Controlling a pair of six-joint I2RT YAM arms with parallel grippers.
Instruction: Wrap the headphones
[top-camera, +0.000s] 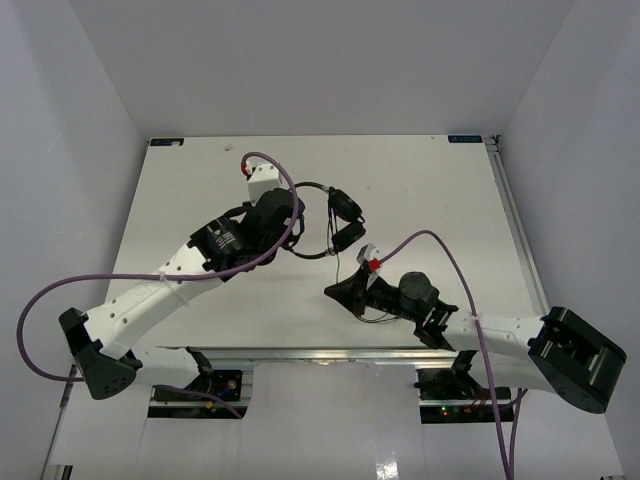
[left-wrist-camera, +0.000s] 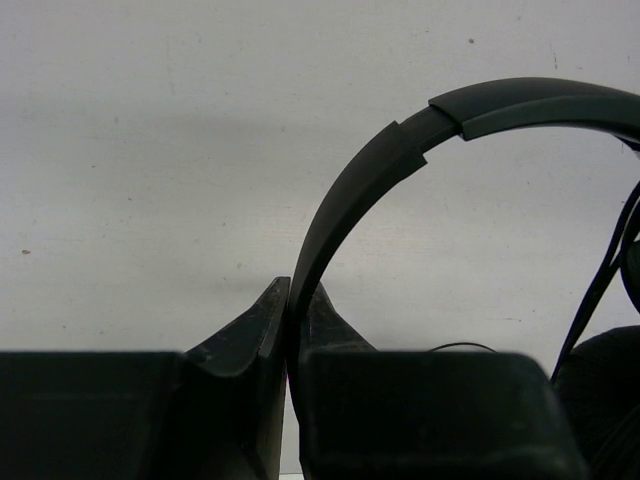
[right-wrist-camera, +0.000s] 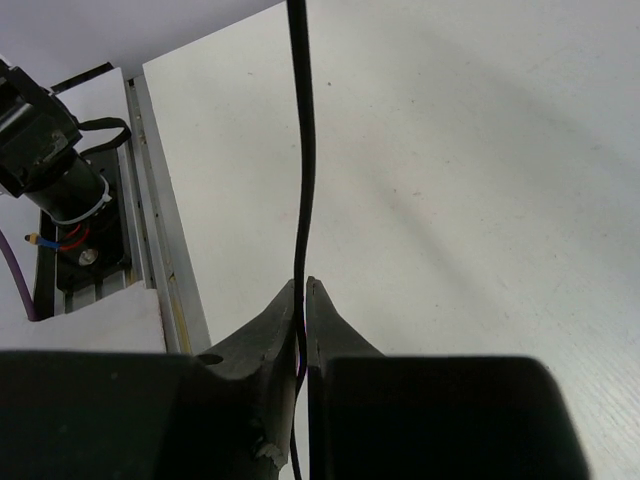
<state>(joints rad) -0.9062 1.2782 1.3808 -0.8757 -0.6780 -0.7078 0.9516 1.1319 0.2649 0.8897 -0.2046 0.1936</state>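
The black headphones (top-camera: 346, 206) are above the middle of the white table (top-camera: 440, 180). Their thin headband (left-wrist-camera: 360, 190) arches toward the table's left side, and the two round earcups are bunched together close to its centre. The earcups hang well clear of the table. The thin black cord (top-camera: 338, 266) trails from the earcups toward the table's near edge.

The left gripper (left-wrist-camera: 297, 292) reaches in from the table's near-left corner. Its jaws are drawn almost together and clamp the headband, one finger on each side of the band, as the left wrist view shows.

The right gripper (right-wrist-camera: 303, 288) is over the table's near half, just right of centre. It is pinched all but closed on the cord, which runs from between its fingertips through the air to the earcups.

A purple cable (top-camera: 447, 255) loops over the right arm above the table's right half. An aluminium rail (right-wrist-camera: 165, 270) lines the table's near edge.
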